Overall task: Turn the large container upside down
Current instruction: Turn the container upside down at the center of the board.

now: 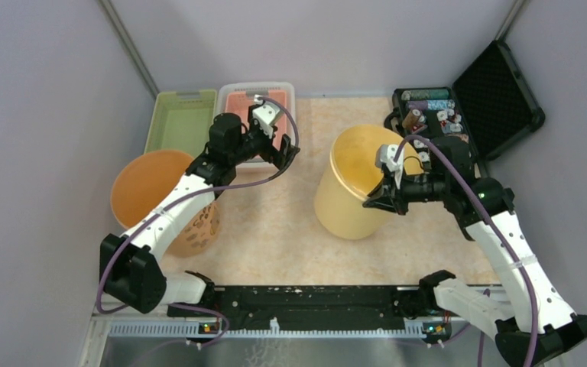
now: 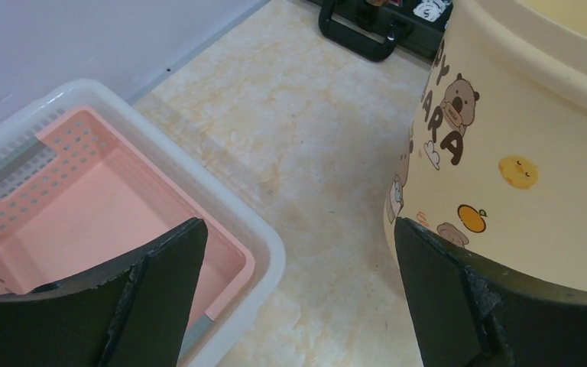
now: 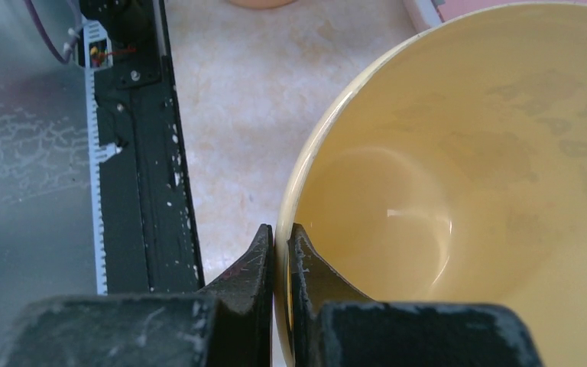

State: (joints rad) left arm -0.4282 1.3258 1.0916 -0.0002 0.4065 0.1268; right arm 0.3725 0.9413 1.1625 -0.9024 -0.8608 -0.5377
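Though unclear overhead, wrist view: right tool [image 3: 281, 235] clamps container [image 3: 466, 191] rim.

Robot test cell in a lab, plain grey partition walls [image 1: 46, 115] on three sides, beige marbled surface [image 1: 275, 229], white robot arms [image 1: 164, 218] bolted to a black rail [image 1: 313, 298] at the near edge, open foam-lined case [image 1: 497, 92] far right, plastic baskets [image 1: 181, 122] far left

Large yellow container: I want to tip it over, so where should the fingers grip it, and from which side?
Pinch the thin rim on its near-right side, one finger inside and one outside, as the right gripper does. The container stands upright with an open mouth, and its body looks too wide to span.
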